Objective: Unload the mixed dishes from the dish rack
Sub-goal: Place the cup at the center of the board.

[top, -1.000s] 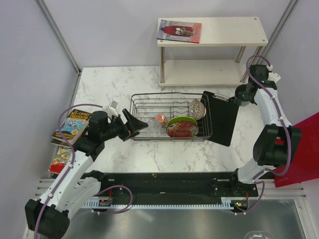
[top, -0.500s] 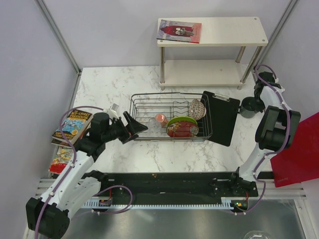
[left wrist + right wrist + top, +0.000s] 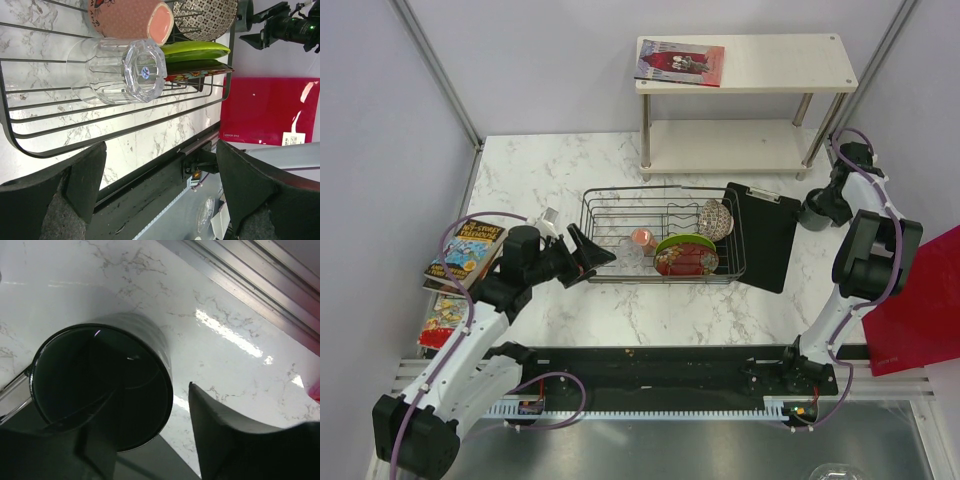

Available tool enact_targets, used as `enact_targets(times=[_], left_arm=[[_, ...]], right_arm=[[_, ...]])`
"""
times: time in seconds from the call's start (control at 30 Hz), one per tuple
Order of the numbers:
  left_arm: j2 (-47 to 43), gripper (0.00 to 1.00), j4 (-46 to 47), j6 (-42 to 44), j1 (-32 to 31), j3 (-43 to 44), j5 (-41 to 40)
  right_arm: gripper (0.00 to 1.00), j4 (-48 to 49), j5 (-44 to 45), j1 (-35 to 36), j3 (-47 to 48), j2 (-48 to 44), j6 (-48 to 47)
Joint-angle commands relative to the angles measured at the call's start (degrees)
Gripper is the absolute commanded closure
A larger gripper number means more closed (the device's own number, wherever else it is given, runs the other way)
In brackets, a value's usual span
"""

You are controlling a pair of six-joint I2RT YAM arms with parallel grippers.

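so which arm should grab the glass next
left looks better: the left claw is open, facing the glass at the rack's left end; the right claw is off at the dark cup

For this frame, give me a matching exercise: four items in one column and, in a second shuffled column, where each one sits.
Items
1. clear glass
2. lime-green plate
3. dark cup
4. magazine

Places
A. flat on top of the shelf
B. upright on the marble table, right of the black board
C. standing upside down in the dish rack
D. standing on edge in the dish rack

Pairs: 1-C, 2-D, 3-B, 4-A
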Motion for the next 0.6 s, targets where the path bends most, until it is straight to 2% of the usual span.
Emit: enact_targets(times=[0.0, 0.13, 0.23, 0.47, 0.57], left_arm=[[0.59, 0.04, 0.16, 2.62, -0.09, 0.61, -0.18], [0.15, 0.04, 0.16, 2.97, -0.09, 0.52, 0.34], [-0.21, 0.04, 0.07, 3.14, -0.09, 0.43, 0.17], [-0.12, 0.04, 0.07, 3.49, -0.09, 0.87, 0.61], [-0.56, 0.03, 0.07, 3.93, -0.09, 0.78, 0.26]], right_arm=[[0.35, 1.61, -2.09, 0.05, 1.86, -2.86, 0.93], [0.23, 0.99, -4.12, 0.05, 2.48, -5.93, 3.30], [0.20, 0.90, -6.22, 0.13, 3.00, -8.82, 5.58], [0.18, 1.52, -12.64, 2.33, 5.03, -15.33, 10.15], [0.18, 4.93, -15.71, 5.31, 3.37, -20.08, 10.78]])
